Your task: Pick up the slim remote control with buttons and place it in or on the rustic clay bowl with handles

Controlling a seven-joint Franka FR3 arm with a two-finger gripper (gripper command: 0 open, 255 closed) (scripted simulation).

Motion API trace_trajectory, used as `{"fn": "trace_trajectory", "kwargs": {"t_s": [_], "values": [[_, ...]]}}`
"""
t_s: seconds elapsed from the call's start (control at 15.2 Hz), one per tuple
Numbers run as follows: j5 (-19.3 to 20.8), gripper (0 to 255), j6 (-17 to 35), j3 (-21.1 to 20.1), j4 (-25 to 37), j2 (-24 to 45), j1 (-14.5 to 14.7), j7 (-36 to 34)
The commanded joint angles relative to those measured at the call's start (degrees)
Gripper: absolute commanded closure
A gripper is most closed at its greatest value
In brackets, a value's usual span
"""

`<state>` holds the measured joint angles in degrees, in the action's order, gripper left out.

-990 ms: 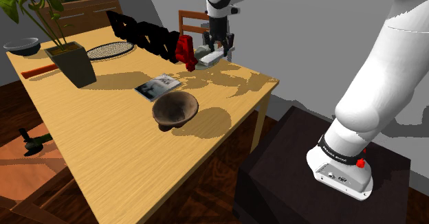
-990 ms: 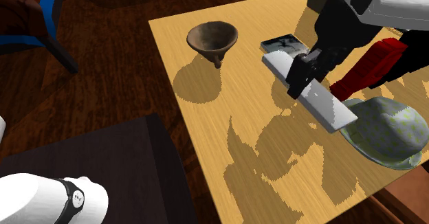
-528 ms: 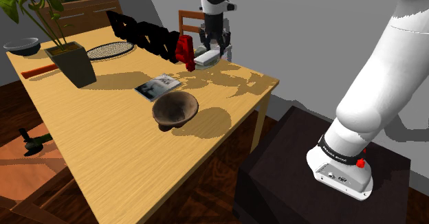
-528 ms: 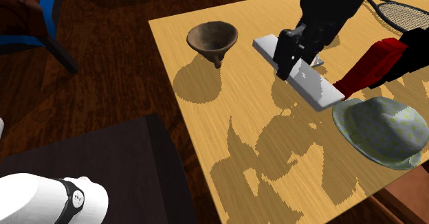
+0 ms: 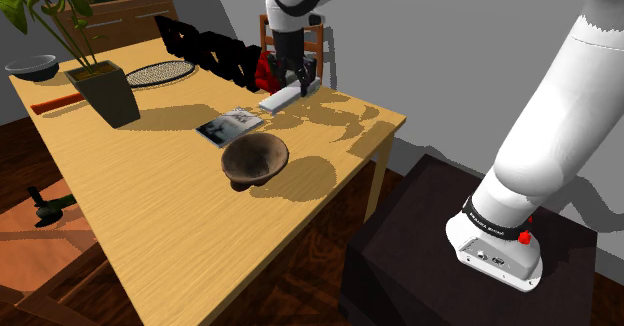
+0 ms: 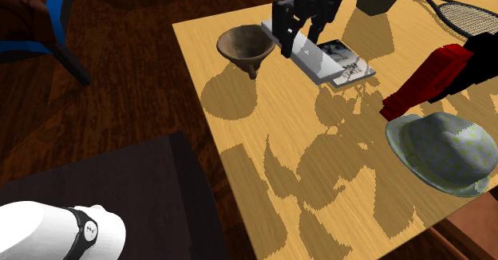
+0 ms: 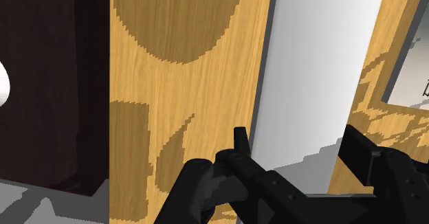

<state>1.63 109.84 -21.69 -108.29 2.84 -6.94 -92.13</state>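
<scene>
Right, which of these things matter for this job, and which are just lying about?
Job: gripper, shut on the pale grey remote; brown bowl.
Lying about: spotted hat, booklet, potted plant, racket, red-and-black object, small dark bowl.

Table [image 5: 150,194], contents by position.
- Bowl [image 5: 254,160]: on the table, near the edge facing the stand [image 5: 440,264].
- Booklet [image 5: 230,125]: flat on the table just behind the bowl, not touching it.
- Remote [image 5: 283,98]: off the table, clasped in the hand [image 5: 297,82], above the booklet's far side.
- Potted plant [image 5: 108,92]: toward the shoulder view's left.
- Racket [image 5: 160,71]: lying behind the plant.
- Hat [image 6: 440,151]: at the table corner on the second exterior view's right.
- Chair [image 5: 268,26]: behind the table.
</scene>
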Motion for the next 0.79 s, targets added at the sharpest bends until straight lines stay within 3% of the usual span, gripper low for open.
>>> {"fn": "trace_trajectory", "kwargs": {"t_s": [0.0,0.73], "values": [[0.2,255,-0.2,-1.3,0.7,0.5,1.4,-2.8],[3.2,255,-2.3,-7.8,7.5,6.4,10.2,-18.8]]}}
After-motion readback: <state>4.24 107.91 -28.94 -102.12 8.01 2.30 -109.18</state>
